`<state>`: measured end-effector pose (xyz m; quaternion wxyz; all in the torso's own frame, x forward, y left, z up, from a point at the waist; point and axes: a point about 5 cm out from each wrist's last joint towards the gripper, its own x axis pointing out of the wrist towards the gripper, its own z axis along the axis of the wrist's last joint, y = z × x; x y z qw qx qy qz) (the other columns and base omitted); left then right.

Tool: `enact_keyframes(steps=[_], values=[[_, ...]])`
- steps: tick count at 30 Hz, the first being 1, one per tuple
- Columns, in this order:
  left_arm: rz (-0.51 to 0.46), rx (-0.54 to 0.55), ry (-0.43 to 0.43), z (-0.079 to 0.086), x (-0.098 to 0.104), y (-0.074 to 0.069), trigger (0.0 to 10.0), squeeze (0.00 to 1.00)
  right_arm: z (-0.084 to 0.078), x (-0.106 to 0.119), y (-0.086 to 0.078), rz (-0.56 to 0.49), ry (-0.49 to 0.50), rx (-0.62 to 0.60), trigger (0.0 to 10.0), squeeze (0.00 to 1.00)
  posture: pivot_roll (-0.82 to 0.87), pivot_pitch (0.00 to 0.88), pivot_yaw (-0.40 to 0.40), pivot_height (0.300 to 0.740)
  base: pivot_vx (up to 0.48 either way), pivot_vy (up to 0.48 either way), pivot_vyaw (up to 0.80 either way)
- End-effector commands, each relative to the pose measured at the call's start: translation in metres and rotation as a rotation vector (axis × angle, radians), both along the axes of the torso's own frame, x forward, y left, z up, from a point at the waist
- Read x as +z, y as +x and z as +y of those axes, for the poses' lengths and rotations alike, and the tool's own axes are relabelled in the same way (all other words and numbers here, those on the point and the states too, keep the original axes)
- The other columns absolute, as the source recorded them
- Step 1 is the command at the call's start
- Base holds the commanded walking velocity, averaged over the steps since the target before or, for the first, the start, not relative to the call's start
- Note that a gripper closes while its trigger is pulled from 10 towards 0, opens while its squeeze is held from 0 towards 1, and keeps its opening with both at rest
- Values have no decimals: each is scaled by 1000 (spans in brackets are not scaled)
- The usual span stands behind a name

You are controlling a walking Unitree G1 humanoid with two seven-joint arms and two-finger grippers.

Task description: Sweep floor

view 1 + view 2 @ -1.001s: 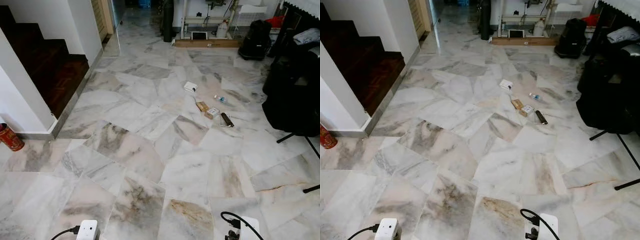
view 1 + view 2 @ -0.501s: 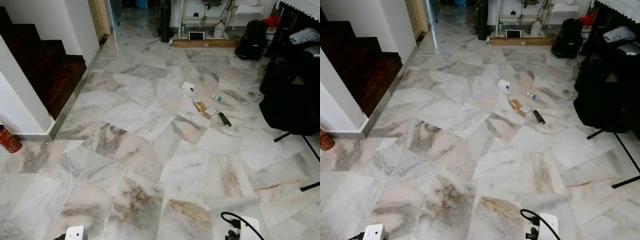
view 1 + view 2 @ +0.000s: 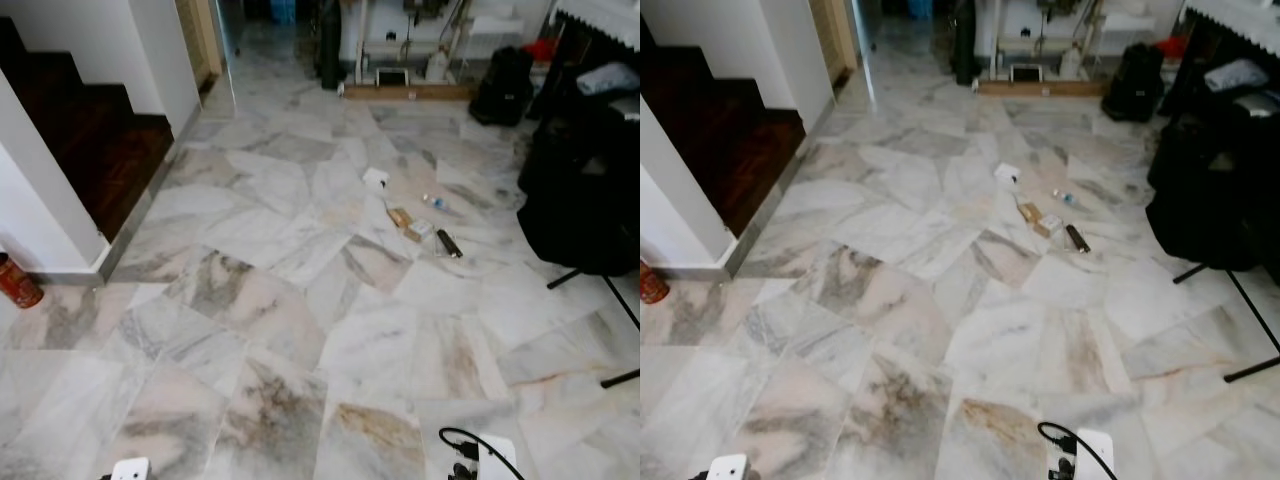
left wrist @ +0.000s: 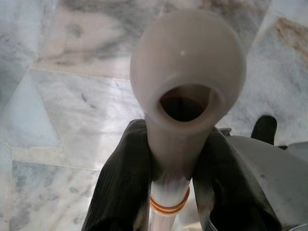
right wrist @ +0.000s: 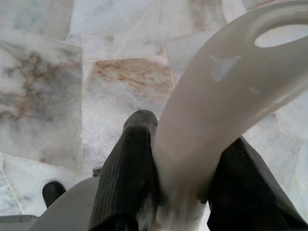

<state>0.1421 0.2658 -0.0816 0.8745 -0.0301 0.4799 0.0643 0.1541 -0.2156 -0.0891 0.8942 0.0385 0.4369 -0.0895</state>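
Observation:
Litter lies on the marble floor [image 3: 250, 300] ahead, right of centre: a white box [image 3: 376, 178], a small clear bottle [image 3: 435, 201], a tan box [image 3: 401, 216], another small box [image 3: 420, 229] and a black cylinder [image 3: 449, 243]. In the left wrist view my left gripper [image 4: 168, 159] is shut on a beige broom handle [image 4: 185, 82] with orange rings. The right wrist view has my right gripper [image 5: 185, 173] shut on a white curved handle [image 5: 226, 96] with a hanging hole. White wrist housings sit at the lower edge of the eye views, the left one [image 3: 130, 468] and the right one [image 3: 495, 458].
Dark wooden stairs [image 3: 100, 140] and a white wall stand at the left, with a red can [image 3: 15, 282] at the wall's foot. Black bags [image 3: 580, 200] and stand legs [image 3: 620, 300] crowd the right side. A black backpack [image 3: 503, 85] and a wooden plank [image 3: 405, 92] lie at the far end.
The left wrist housing has slid lower and leftward along the picture's lower edge. The whole view has shifted a little and is now blurred. The litter has not moved.

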Motion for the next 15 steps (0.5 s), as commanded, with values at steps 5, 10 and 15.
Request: enact_keyframes(steps=[5,10,15], values=[[1,15,-15,1,0,0,10000,0,5,2,6,-22,-6,42,10000,0,-139,0,-5,740,312,0,108],[3,3,-33,-16,-4,4,10000,0,7,1,5,-20,9,24,10000,0,-137,0,-6,740,363,0,0],[4,-5,-44,-27,-6,6,10000,0,6,1,6,-23,15,14,10000,0,-135,0,-8,740,314,0,0]])
